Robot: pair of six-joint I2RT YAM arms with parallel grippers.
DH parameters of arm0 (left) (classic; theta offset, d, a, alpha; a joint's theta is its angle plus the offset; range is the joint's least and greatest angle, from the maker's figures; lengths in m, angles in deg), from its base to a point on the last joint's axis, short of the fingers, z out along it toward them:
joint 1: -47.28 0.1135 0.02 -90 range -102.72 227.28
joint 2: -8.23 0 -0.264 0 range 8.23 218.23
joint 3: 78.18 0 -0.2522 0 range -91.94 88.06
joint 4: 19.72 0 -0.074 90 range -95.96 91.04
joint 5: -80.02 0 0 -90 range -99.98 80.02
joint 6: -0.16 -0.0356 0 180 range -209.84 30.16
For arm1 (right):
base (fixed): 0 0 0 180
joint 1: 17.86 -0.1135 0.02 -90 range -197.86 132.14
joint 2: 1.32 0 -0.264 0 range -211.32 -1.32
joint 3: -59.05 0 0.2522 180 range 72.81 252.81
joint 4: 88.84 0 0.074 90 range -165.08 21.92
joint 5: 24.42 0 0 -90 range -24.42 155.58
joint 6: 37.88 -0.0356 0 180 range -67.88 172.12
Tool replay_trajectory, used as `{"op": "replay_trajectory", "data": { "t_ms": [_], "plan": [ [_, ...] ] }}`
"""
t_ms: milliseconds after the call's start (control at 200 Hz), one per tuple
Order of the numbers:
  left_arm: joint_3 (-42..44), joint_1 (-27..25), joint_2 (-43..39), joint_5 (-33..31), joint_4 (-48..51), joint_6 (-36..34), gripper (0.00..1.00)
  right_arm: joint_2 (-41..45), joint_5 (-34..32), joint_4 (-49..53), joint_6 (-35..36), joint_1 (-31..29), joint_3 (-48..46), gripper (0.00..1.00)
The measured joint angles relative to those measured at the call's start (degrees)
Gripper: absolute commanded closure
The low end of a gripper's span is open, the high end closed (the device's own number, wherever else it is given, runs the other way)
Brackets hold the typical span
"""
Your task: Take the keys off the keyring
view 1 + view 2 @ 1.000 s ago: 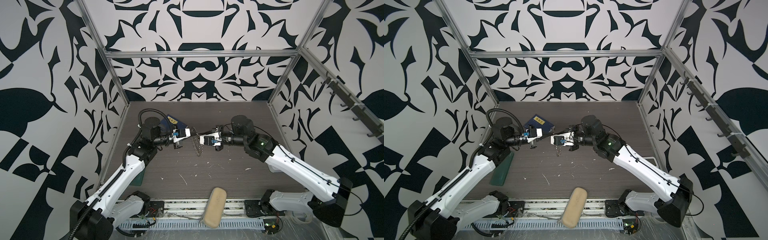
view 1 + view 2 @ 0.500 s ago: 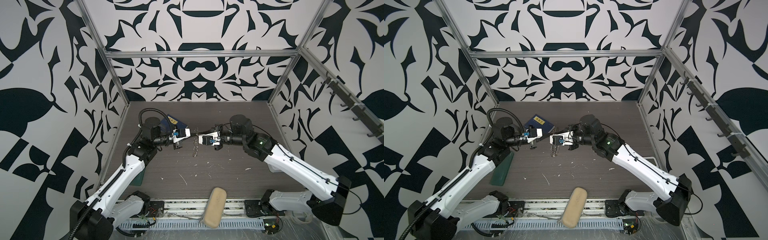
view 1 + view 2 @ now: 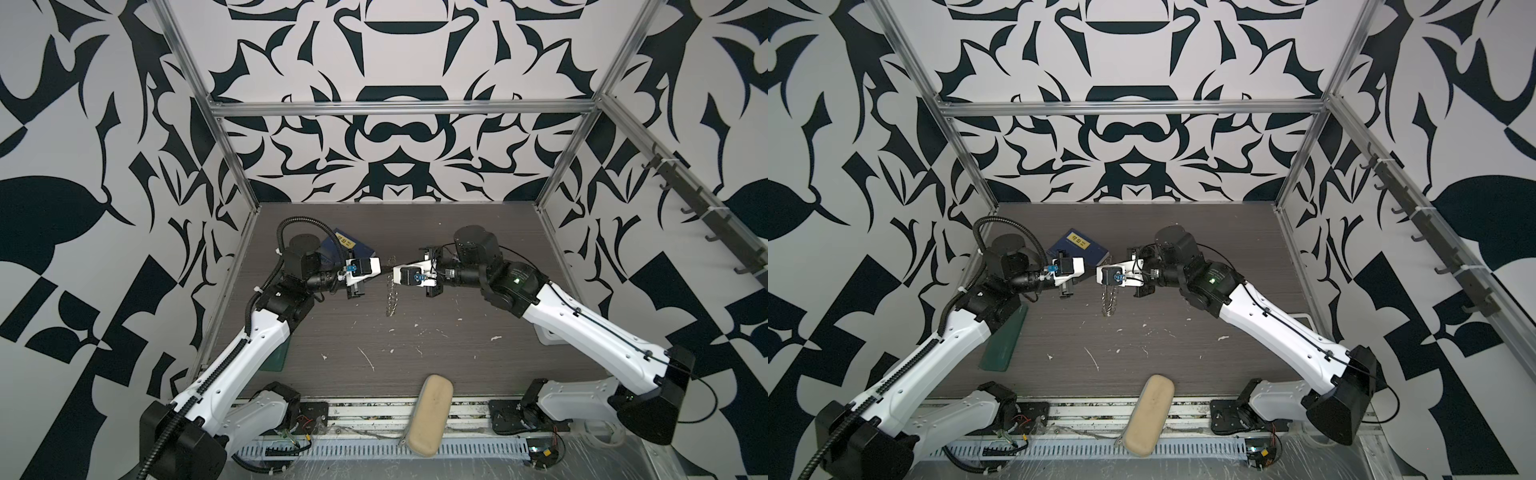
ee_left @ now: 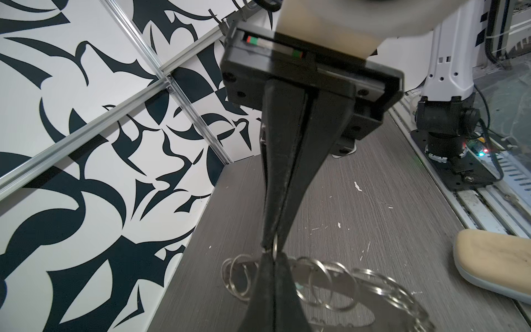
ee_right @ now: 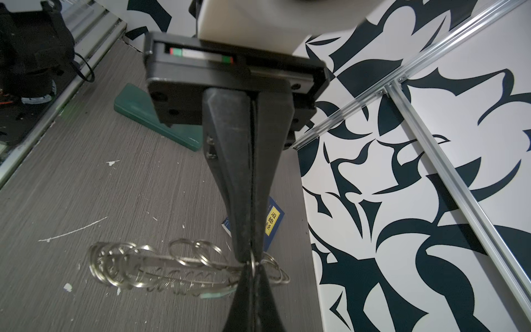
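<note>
Looking down, I have both arms bent in from the sides, wrists level, meeting tip to tip over the middle of the table point(image 3: 457, 365). Left gripper point(image 4: 271, 247) is pinched tight on a small wire ring at the rim of the keyring point(image 3: 390, 297), and right gripper point(image 5: 249, 257) is squeezed together on that spot from the opposite side. Keyring hangs edge-on below them, the keys point(image 5: 215, 296) showing only a mint sliver beside the tips.

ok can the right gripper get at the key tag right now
Probably not without letting go: the right gripper is shut on the keyring, tip to tip with the left gripper, which crowds the tag.
</note>
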Motion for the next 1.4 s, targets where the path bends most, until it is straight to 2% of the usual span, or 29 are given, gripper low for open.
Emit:
{"op": "replay_trajectory", "data": {
  "t_ms": [40, 205, 365, 430, 505, 700, 790, 885, 965, 1020, 1200, 1290, 1400],
  "plan": [
    [0.0, 0.0, 0.0, 0.02, 0.07, -0.2, 1.0, -0.07, 0.13, 0.61, 0.0, 0.0, 0.35, 1.0],
    [-0.39, -0.04, 0.0, 0.48, 0.48, -1.16, 0.88, -1.38, 1.81, 5.38, -0.02, 0.39, 3.87, 1.0],
    [-0.83, -0.04, 0.0, 0.63, 0.81, -1.57, 0.86, -2.25, 4.26, 8.24, -0.42, 0.94, 6.32, 1.0],
    [-0.85, -0.04, 0.0, 0.85, 0.83, -1.66, 0.88, -2.25, 5.01, 9.03, -0.55, 1.22, 6.69, 1.0],
    [-0.92, -0.04, 0.0, 1.29, 1.25, -2.19, 1.0, -2.36, 5.64, 9.53, -0.76, 1.51, 7.1, 1.0],
    [-1.38, -0.04, 0.0, 1.68, 2.12, -2.6, 1.0, -2.78, 6.38, 11.1, -0.92, 1.66, 8.22, 1.0],
    [-1.38, -0.04, 0.0, 1.7, 2.25, -2.58, 0.88, -2.78, 6.47, 11.3, -0.92, 1.66, 8.22, 1.0],
    [-1.38, -0.04, 0.0, 1.7, 2.05, -2.05, 0.87, -2.78, 6.54, 11.39, -0.92, 1.66, 8.22, 1.0],
    [-1.38, -0.04, 0.0, 1.7, 1.84, -1.64, 0.9, -2.75, 6.56, 11.37, -0.92, 1.66, 8.22, 1.0],
    [-1.38, -0.04, 0.0, 1.77, 1.66, -1.4, 1.0, -2.75, 6.54, 11.21, -0.92, 1.68, 8.22, 1.0],
    [-1.38, -0.04, 0.0, 1.68, 1.33, -0.79, 1.0, -2.73, 6.47, 10.88, -1.53, 1.79, 8.22, 1.0],
    [-1.38, -0.04, 0.0, 1.64, 1.09, -0.28, 1.0, -2.69, 6.21, 10.56, -2.12, 1.79, 8.22, 0.8],
    [-1.38, 0.2, 0.0, 1.62, 0.35, 1.03, 1.0, -2.03, 5.35, 9.11, -2.91, 1.77, 7.41, 0.72]
  ]
}}
